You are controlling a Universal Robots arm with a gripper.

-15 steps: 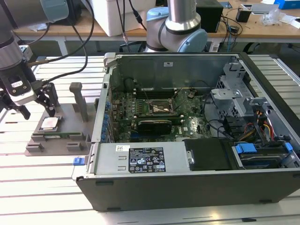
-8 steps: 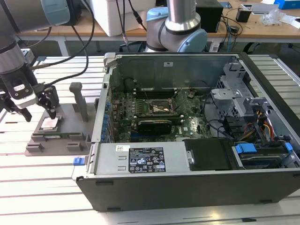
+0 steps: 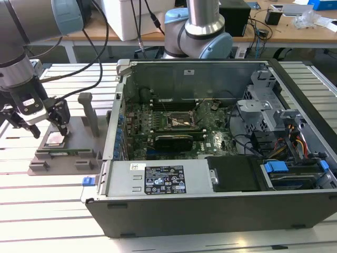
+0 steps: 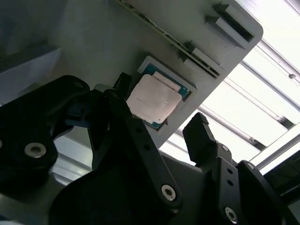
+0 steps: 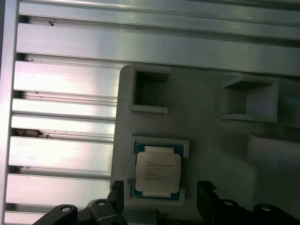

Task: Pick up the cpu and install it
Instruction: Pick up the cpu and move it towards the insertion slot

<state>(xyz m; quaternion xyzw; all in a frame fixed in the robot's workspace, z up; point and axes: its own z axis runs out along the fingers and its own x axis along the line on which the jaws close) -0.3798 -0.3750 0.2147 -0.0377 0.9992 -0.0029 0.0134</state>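
In the second wrist view the tool [image 4: 161, 104] was spread wide around the cpu [image 4: 152, 99], which lay in the grey tray [image 4: 93, 42] and looked light, stiff and easily hurt, best held by its edges.

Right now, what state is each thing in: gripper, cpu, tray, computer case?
gripper, open, straddling the cpu
cpu, lying flat in its tray recess, not gripped
tray, two square pockets empty
case, on its side, side open
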